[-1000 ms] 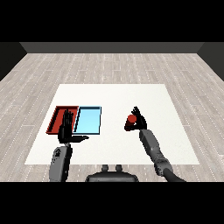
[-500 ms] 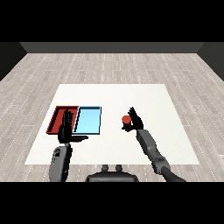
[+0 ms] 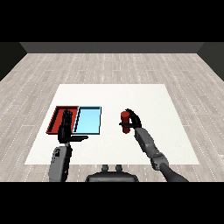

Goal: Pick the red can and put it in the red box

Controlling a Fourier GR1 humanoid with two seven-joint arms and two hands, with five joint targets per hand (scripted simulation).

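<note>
- Head view, nearest: left hand (image 3: 65,129), fingers straight, raised over the near edge of the red tray (image 3: 57,119).
- Right hand (image 3: 132,122) curled round the red can (image 3: 125,119), upright, right of the light blue tray (image 3: 88,120).
- White table (image 3: 131,94) stretches beyond.

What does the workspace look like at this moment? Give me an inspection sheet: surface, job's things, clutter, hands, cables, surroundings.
Surface: white table, trays at its left.
Job's things: red can upright, held in the right hand, to the right of both trays; red tray beside the light blue tray, nothing seen inside either.
Clutter: nothing seen.
Hands: right hand curled round the can; left hand open, fingers straight, over the red tray's near edge.
Cables: nothing seen.
Surroundings: grey plank floor, dark wall behind.
</note>
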